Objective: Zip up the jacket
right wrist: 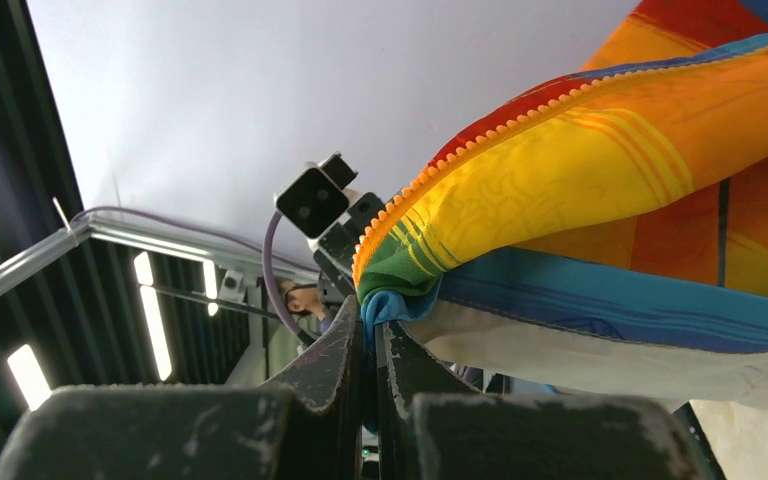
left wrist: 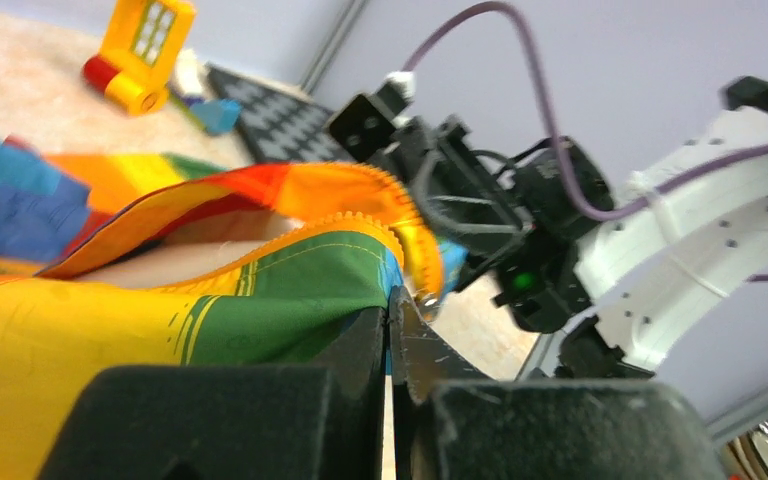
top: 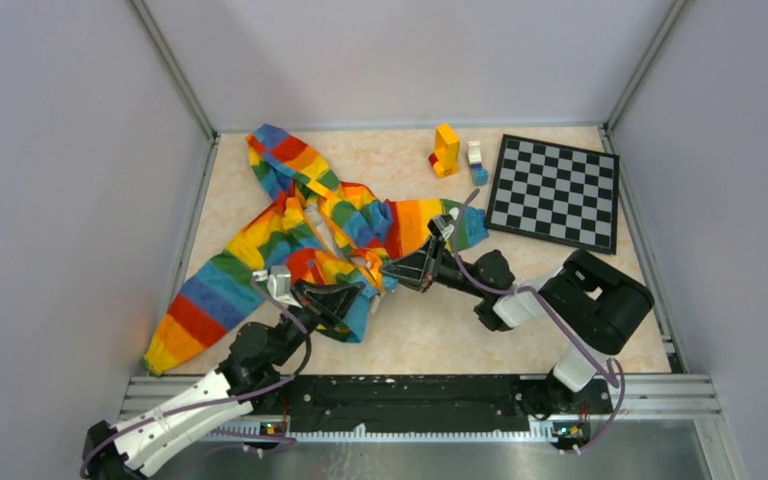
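**Both pincers are gripping the lower front edges of the jacket (top: 300,230), readying the zipper for joining.**
We are holding the jacket's front edges raised above the surface (top: 520,320) ahead of both arms. The left pincer (left wrist: 390,305) is clamping the green hem, with the orange zipper teeth (left wrist: 350,217) running just above its tips. The right pincer (right wrist: 368,335) is pinching the blue corner directly above its tips. We judge the next move calls for aligning both tooth rows end to end.

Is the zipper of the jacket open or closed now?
Open. In the left wrist view the two orange rows of zipper teeth of the jacket run apart, not meshed.
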Controlling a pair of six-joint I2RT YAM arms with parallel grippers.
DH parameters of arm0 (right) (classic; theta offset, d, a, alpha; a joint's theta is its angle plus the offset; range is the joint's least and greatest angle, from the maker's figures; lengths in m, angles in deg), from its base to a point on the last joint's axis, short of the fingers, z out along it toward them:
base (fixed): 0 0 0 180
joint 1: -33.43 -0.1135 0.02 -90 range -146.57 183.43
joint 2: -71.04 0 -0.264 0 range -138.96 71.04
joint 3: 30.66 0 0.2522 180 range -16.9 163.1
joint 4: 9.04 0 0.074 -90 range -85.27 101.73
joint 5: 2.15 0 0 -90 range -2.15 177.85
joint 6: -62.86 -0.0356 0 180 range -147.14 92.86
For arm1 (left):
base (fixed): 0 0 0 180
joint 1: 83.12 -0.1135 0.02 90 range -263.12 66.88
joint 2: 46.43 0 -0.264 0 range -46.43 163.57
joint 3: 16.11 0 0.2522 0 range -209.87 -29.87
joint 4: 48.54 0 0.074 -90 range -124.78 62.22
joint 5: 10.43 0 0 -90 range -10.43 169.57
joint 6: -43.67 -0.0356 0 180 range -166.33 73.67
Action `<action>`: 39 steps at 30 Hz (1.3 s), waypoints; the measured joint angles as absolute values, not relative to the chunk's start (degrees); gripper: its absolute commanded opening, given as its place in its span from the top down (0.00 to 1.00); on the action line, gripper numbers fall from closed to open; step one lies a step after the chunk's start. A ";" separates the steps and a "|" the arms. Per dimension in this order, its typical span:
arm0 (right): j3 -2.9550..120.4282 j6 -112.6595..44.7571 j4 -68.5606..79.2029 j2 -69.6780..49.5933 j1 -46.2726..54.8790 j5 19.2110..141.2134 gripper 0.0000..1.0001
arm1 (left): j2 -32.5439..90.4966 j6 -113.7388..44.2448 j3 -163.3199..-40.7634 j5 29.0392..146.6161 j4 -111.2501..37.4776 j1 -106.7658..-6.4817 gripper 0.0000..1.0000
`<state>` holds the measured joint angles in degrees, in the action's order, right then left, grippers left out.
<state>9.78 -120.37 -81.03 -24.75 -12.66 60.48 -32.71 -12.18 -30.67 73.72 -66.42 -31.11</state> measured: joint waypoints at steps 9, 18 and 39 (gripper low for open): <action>5.89 -118.60 -81.05 -24.01 -9.46 52.94 1.00 | -29.81 0.24 -35.15 62.57 -34.55 -31.11 0.33; 6.02 -111.47 -81.42 -29.25 -9.46 42.93 0.98 | -29.44 7.02 -43.50 70.24 -21.55 -31.11 0.01; 2.15 -99.71 -81.05 -33.23 -9.46 39.34 0.94 | -5.15 34.45 -47.41 71.51 -33.07 -31.29 0.20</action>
<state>2.15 -99.71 -81.05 -33.23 -9.46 39.34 -5.15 34.45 -47.41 71.51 -33.07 -31.29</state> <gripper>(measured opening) 0.052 0.885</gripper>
